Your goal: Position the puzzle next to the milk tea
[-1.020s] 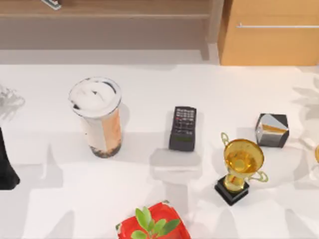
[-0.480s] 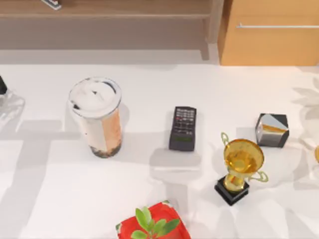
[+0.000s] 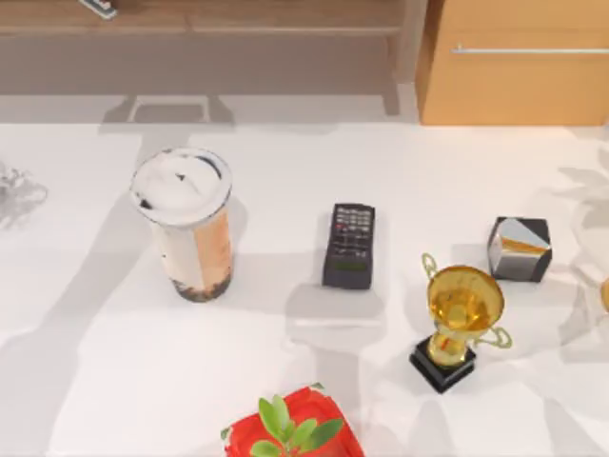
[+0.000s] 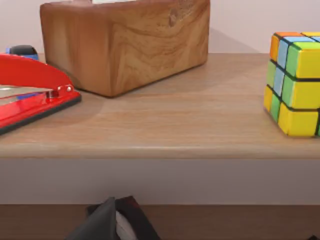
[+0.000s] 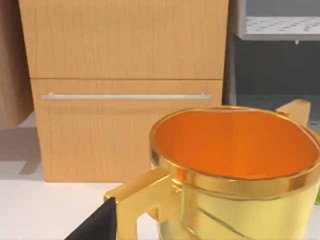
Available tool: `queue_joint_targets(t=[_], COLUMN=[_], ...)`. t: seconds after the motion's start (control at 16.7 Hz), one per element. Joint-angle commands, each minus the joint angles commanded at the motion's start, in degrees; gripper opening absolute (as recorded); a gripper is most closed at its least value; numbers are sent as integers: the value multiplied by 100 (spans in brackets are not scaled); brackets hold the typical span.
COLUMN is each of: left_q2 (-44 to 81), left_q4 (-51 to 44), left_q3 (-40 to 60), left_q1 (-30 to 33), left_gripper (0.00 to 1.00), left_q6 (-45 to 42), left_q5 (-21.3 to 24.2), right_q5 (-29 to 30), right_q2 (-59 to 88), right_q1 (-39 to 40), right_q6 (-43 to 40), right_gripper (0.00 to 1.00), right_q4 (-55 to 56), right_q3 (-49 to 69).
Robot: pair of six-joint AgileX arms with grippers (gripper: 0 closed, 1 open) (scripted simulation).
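One puzzle [image 4: 295, 82] beyond left gripper [image 4: 117, 222]

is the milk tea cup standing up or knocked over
Upright. In the top view the milk tea stands on the white table, its round foamy top facing up and the dark pearls at its base below, left of the remote.

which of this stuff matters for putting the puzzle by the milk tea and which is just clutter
Job:
- puzzle, on the wooden shelf
- milk tea, on the table

Just lying about:
- calculator
- golden trophy
- grey-black cube
- red potted plant
- red stapler
- wooden box
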State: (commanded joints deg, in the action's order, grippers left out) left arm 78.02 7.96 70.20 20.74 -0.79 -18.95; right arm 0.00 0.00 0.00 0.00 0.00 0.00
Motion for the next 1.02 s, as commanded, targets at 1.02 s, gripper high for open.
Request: queue_joint_targets(t=[1.02], left_q2=[2417], left_q4=[136], left_q3=[2305], left_q1=[567], left_gripper=[100], left_q6=[-23], left_q5=[-522], right_q5=[0], right_q2=[0], right_q1=[0], right_q6=[0], right_gripper=[100], right_q4=[0], right_q3=[0])
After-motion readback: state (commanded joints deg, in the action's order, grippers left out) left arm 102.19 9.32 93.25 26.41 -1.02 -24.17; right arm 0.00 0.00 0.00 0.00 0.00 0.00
